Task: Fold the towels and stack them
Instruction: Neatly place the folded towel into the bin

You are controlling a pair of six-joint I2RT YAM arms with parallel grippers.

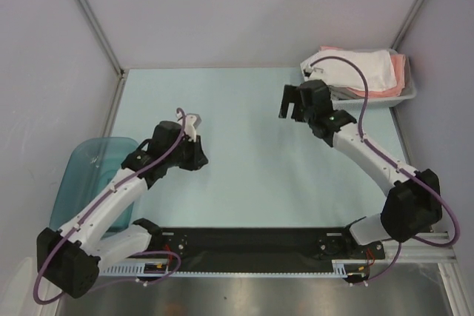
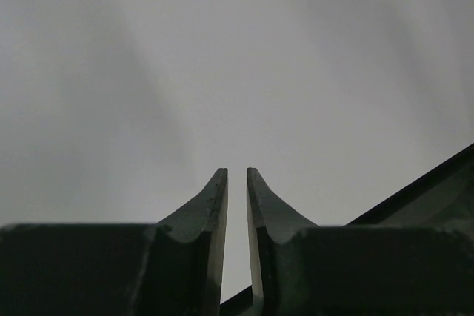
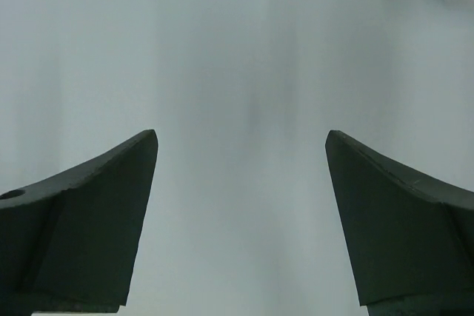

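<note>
The towels lie piled in a white basket (image 1: 406, 96) at the back right of the table. A white towel (image 1: 354, 69) is on top and a salmon-pink towel (image 1: 400, 66) shows beneath it at the right. My right gripper (image 1: 293, 104) hangs just left of the basket, and in its wrist view the right gripper (image 3: 241, 135) is wide open with only pale table between the fingers. My left gripper (image 1: 195, 158) is over the left half of the table. In its wrist view the left gripper (image 2: 237, 172) has a narrow empty gap between its jaws and faces the pale table.
A teal plastic tub (image 1: 92, 175) stands at the table's left edge beside the left arm. The pale teal mat (image 1: 244, 153) covers the table between the arms. Grey walls enclose the back and sides. A dark bar (image 2: 437, 183) crosses the left wrist view's lower right.
</note>
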